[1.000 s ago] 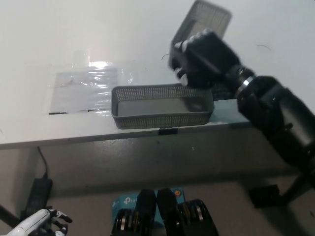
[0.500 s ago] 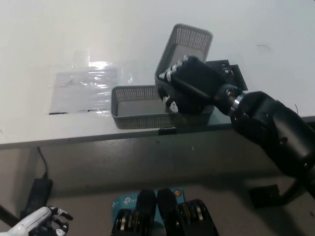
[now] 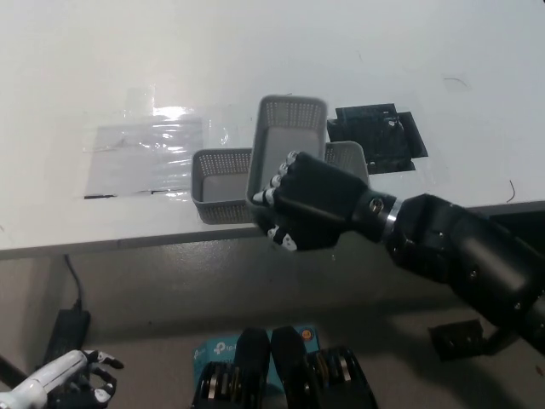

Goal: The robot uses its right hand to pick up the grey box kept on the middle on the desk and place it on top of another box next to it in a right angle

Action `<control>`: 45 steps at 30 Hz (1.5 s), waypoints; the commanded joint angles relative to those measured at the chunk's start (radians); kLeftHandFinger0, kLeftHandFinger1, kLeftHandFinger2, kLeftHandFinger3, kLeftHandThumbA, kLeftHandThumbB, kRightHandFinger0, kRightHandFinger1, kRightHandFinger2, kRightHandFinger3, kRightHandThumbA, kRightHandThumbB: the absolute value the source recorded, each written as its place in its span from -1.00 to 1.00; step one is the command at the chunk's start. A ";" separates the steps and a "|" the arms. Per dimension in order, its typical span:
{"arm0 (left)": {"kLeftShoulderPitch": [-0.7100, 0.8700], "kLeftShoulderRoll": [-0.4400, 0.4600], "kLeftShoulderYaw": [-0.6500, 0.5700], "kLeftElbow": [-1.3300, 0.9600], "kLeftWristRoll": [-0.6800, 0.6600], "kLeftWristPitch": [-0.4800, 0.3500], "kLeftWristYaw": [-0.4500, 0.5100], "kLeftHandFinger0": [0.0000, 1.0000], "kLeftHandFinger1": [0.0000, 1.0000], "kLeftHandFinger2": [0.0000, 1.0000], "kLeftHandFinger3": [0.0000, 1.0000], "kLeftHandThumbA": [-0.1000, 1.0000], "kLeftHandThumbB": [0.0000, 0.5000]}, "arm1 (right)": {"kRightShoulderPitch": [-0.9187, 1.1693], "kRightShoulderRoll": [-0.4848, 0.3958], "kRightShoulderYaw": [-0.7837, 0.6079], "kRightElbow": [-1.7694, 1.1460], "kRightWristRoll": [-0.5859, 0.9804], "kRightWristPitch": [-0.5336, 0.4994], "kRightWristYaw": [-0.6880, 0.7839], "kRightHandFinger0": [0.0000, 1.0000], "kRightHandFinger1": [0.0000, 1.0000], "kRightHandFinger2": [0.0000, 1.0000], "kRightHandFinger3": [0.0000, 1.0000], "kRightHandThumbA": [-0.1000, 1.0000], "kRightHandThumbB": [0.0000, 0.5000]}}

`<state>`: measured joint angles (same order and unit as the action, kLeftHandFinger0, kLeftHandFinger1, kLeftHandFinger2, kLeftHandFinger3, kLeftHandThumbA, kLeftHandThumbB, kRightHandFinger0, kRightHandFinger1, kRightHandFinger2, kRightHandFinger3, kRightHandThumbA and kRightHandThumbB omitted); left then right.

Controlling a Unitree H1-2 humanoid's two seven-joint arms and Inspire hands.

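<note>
gripping grey box [image 3: 288,136] crosswise over second box [image 3: 223,183], right hand [image 3: 311,206] closed, left hand [image 3: 75,379] low, fingers half curled

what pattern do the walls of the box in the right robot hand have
Grey mesh of fine perforations on the held box, seen in the head view.

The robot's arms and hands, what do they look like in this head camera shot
The right hand is black and bulky with pale fingertips; a silvery ring marks the wrist, and the forearm behind it is thick, black and matte. The left hand, at the lower left, is white with dark fingertips.
</note>
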<state>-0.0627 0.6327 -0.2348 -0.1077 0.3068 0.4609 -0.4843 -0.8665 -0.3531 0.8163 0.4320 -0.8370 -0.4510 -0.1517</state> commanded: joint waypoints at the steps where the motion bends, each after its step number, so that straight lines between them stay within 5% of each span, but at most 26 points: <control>1: -0.018 0.040 -0.007 -0.019 0.010 0.001 -0.026 0.11 0.00 0.30 0.51 -0.05 0.42 | -0.035 -0.017 0.010 -0.022 0.042 -0.019 -0.089 -1.00 -1.00 -0.43 -0.48 -1.00 -0.13; 13: -0.021 0.040 -0.007 -0.012 0.006 -0.002 -0.031 0.15 0.03 0.31 0.50 -0.05 0.46 | -0.066 -0.004 0.075 0.040 0.066 -0.019 -0.184 -1.00 -1.00 -0.45 -0.44 -1.00 -0.21; 17: -0.003 0.036 -0.008 -0.013 0.010 -0.016 -0.019 0.14 0.02 0.29 0.46 -0.04 0.47 | -0.069 -0.005 0.076 0.055 0.064 -0.019 -0.208 -1.00 -1.00 0.17 0.22 -1.00 -0.48; 19: -0.003 0.035 -0.006 -0.017 0.005 -0.004 -0.024 0.11 0.00 0.27 0.45 -0.04 0.48 | -0.072 -0.007 0.063 0.054 0.091 -0.019 -0.166 -1.00 -0.84 0.28 0.93 -1.00 -0.80; 21: 0.000 0.032 -0.004 -0.016 0.000 -0.007 -0.024 0.07 -0.05 0.20 0.43 -0.03 0.51 | -0.078 -0.011 0.054 0.051 0.103 -0.019 -0.114 -0.89 -0.52 0.34 1.00 -1.00 -1.00; 22: 0.000 0.032 -0.004 -0.016 0.000 -0.007 -0.024 0.06 -0.05 0.20 0.43 -0.03 0.51 | -0.078 -0.011 0.054 0.051 0.104 -0.019 -0.113 -0.99 -0.55 0.19 0.88 -1.00 -1.00; 24: 0.001 0.034 -0.006 -0.012 0.002 -0.018 -0.022 0.04 -0.06 0.20 0.38 -0.02 0.49 | -0.076 -0.012 0.036 0.051 0.084 -0.019 -0.086 -0.55 0.06 0.49 1.00 -0.72 -1.00; 25: 0.001 0.034 -0.007 -0.012 0.005 -0.020 -0.020 0.05 -0.05 0.21 0.38 -0.01 0.49 | -0.072 -0.011 0.024 0.050 0.076 -0.019 -0.064 -0.43 0.09 0.36 1.00 -0.46 -1.00; 26: 0.002 0.033 -0.006 -0.012 0.004 -0.018 -0.020 0.04 -0.08 0.18 0.38 -0.03 0.46 | -0.070 -0.010 0.021 0.051 0.068 -0.019 -0.065 -0.28 0.21 0.43 1.00 -0.41 -1.00; 27: 0.002 0.033 -0.006 -0.012 0.003 -0.018 -0.020 0.04 -0.08 0.17 0.38 -0.04 0.46 | -0.068 -0.009 0.016 0.050 0.063 -0.019 -0.063 -0.30 0.14 0.32 1.00 -0.38 -1.00; 31: 0.006 0.023 -0.004 -0.014 -0.003 -0.010 -0.019 0.01 -0.07 0.24 0.45 -0.07 0.46 | -0.062 -0.012 0.026 0.050 0.014 -0.019 -0.148 0.05 0.49 0.53 1.00 -0.54 -0.94; 35: 0.011 0.022 -0.005 -0.007 -0.002 -0.021 -0.013 -0.04 -0.11 0.18 0.34 -0.08 0.43 | -0.060 -0.009 0.017 0.051 -0.024 -0.019 -0.158 0.32 0.76 0.79 1.00 -0.37 -1.00; 39: 0.009 0.016 0.001 -0.005 -0.009 -0.010 -0.011 -0.01 -0.10 0.18 0.32 -0.13 0.45 | -0.054 -0.011 -0.001 0.035 -0.027 -0.019 -0.125 0.38 0.84 0.91 1.00 -0.30 -0.93; 45: 0.009 0.017 0.001 -0.013 -0.011 -0.005 -0.015 0.01 -0.08 0.20 0.34 -0.05 0.50 | -0.051 -0.018 -0.004 0.027 -0.018 -0.019 -0.119 0.27 0.73 0.80 1.00 -0.35 -0.87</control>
<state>-0.0552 0.6306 -0.2430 -0.1068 0.2994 0.4559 -0.4941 -0.8798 -0.3529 0.8372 0.4872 -0.8510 -0.4543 -0.2634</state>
